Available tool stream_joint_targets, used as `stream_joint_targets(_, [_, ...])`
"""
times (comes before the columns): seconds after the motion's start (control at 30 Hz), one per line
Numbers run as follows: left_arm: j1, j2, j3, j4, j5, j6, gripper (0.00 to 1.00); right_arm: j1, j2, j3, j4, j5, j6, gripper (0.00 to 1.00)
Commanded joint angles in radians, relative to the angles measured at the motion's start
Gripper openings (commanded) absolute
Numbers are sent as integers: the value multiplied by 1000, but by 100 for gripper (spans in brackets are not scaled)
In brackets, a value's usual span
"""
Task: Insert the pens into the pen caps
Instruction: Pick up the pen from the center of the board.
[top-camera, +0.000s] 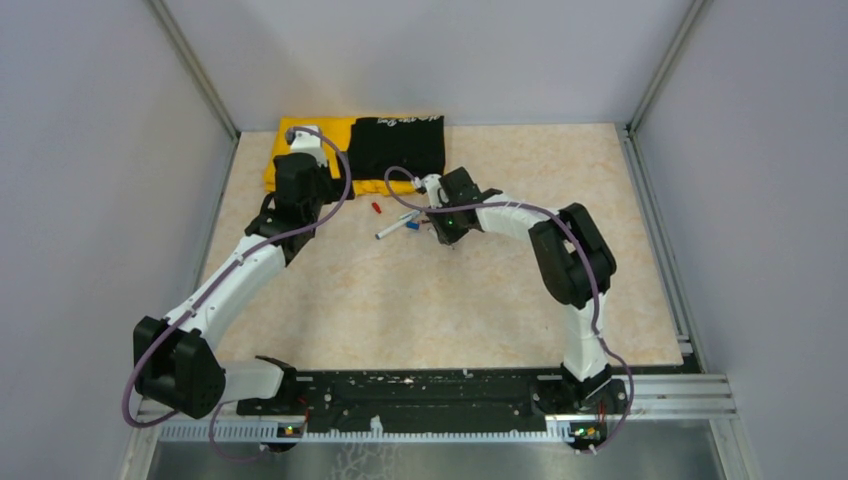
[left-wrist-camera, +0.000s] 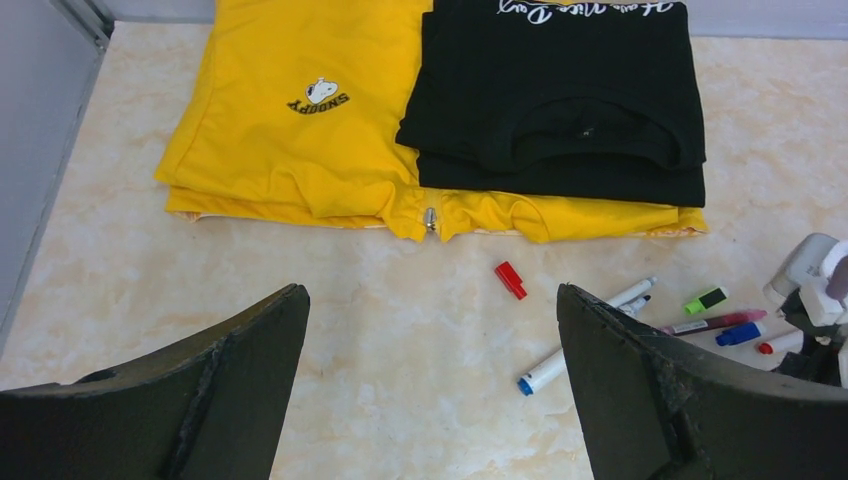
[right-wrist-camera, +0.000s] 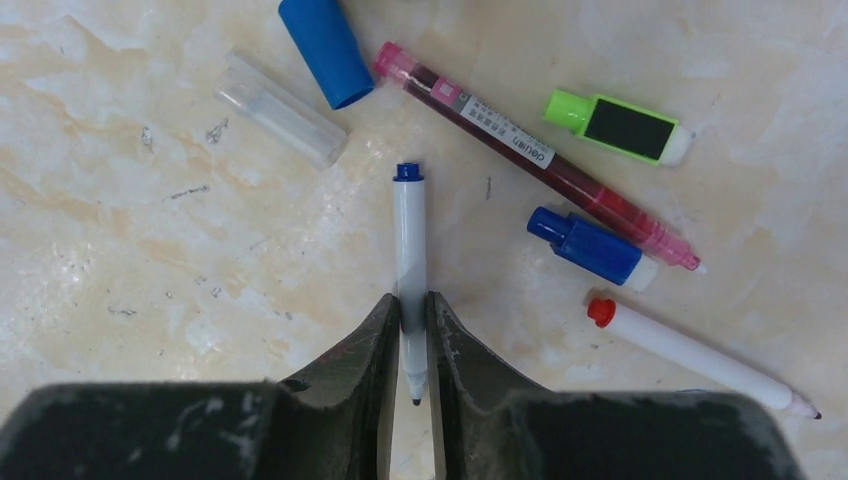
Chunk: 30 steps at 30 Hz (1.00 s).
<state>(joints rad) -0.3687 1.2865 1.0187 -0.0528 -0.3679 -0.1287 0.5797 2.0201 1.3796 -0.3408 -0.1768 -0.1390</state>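
I am pinching a white pen (right-wrist-camera: 409, 240) in my right jaws. Both fingers (right-wrist-camera: 350, 370) are pressing against its barrel close to the dark writing tip, and its blue end is pointing away from me. Whether it is resting on the table (right-wrist-camera: 150, 250) or lifting off it, I cannot tell.

Just past that blue end, a clear cap (right-wrist-camera: 280, 110) and a blue cap (right-wrist-camera: 325, 50) are lying close together. To the right a maroon pen (right-wrist-camera: 530, 155) is lying slantwise, with a green piece (right-wrist-camera: 620, 127) on its far side and a blue-and-white piece (right-wrist-camera: 590, 247) just beside its near side. A red-ended pen (right-wrist-camera: 700, 355) is lying nearest to me on that side.

My left jaws are standing wide apart and gripping nothing, hanging over the table near a yellow shirt (left-wrist-camera: 290, 130) with a black shirt (left-wrist-camera: 560, 90) folded on top of it. In front of the shirts a red cap (left-wrist-camera: 510, 280) is lying alone. Near it is a longer pen (left-wrist-camera: 545, 368) with a blue end, partly hidden behind one of my left fingers (left-wrist-camera: 230, 400).
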Motion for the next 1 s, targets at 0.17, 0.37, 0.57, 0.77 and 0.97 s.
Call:
stream_joint_targets(0.17, [4,-15,32,-10,-40,15,99,17,-135,-123,43,-50,35,0])
stream_joint_targets(0.37, [4,-19,28,-10,-13,14,99,16,-289,-232,127,-99,72,0])
stream_joint_targets(0.57, [2,-14,27,-9,69,2,99,17,-464,-383,311,-165,131,0])
stream_joint_targets(0.77, [4,-31,2,20,254,-23,99,17,-574,-458,463,-173,264,0])
stream_joint_targets(0.97, [4,-36,-27,40,509,-55,99,31,-643,-560,632,-236,199,0])
